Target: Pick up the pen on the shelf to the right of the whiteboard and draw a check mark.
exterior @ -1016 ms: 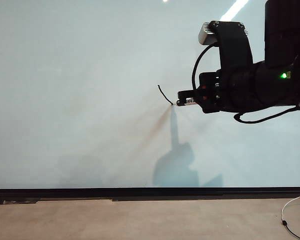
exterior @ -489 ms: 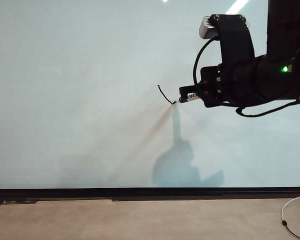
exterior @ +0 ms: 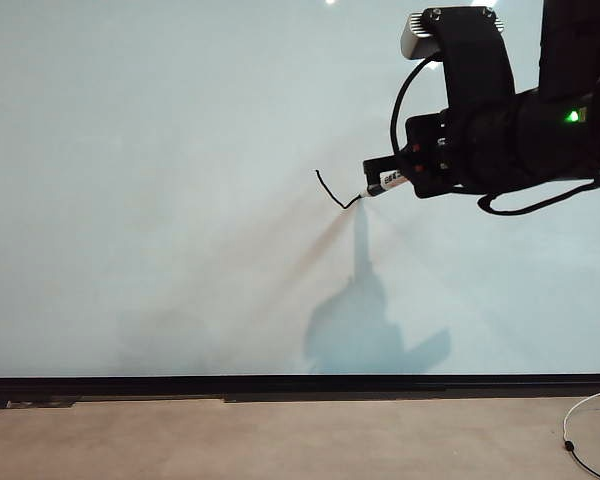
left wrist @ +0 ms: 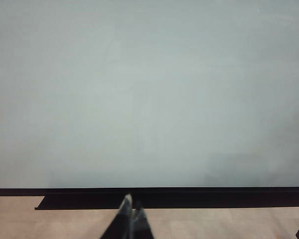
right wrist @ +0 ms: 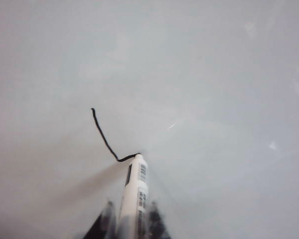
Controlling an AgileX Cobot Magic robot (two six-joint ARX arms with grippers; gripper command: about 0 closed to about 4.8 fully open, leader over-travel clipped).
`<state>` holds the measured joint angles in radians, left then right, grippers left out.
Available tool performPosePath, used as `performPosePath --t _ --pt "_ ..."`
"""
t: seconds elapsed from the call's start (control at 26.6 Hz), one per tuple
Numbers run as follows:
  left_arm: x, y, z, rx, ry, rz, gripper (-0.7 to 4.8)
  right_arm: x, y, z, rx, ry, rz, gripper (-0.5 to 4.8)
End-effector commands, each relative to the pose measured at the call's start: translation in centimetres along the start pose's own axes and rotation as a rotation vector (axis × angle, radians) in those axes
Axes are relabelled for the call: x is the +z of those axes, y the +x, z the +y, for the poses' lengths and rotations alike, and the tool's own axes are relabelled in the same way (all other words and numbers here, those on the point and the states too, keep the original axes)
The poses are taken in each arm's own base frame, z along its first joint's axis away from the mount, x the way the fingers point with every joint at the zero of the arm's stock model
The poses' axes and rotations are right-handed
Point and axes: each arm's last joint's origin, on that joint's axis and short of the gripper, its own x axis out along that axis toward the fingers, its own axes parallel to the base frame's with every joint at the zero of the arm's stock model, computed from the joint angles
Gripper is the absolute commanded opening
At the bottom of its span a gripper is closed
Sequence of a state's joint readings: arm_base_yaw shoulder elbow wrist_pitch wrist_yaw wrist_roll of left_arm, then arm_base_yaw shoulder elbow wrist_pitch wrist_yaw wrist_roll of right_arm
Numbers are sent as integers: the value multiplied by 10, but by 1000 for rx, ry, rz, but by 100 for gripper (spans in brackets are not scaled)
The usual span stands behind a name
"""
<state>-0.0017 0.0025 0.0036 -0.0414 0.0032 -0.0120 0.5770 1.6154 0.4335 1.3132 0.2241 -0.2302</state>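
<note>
The whiteboard [exterior: 160, 200] fills most of the exterior view. A thin black line, the check mark [exterior: 332, 192], runs down from the upper left and turns up briefly at its low point. My right gripper [exterior: 380, 178] is shut on the pen [exterior: 390, 181], whose tip touches the board at the end of that line. In the right wrist view the pen's white barrel [right wrist: 135, 194] stands between the fingers of the right gripper [right wrist: 132, 211], tip on the check mark [right wrist: 105, 139]. My left gripper [left wrist: 132, 206] is shut and holds nothing, low before the whiteboard [left wrist: 149, 89].
The board's black lower frame [exterior: 300, 385] runs along the bottom, above a tan floor [exterior: 280, 440]. A thin white cable [exterior: 580, 440] lies on the floor at the lower right. The right arm's shadow [exterior: 365, 330] falls on the board below the pen.
My right gripper has risen and moved slightly right with the pen. The line has grown a short upward stroke from its low point.
</note>
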Motion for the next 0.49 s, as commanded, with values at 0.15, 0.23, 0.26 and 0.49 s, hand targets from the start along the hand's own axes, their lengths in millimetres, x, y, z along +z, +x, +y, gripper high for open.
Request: performPosePath --t 0.15,0.23,0.26,0.49 --pt "2 0 0 -1 4 -15 -4 13 0 -7 -71 -25 -35 -6" --pt "2 0 0 -1 4 -15 -4 14 -1 -8 -72 -27 -39 -6" --pt "2 0 0 -1 4 -15 -4 14 -1 -8 -72 -27 -39 -6" --pt "2 0 0 -1 4 -15 -4 15 -1 -8 -73 -27 -41 -6"
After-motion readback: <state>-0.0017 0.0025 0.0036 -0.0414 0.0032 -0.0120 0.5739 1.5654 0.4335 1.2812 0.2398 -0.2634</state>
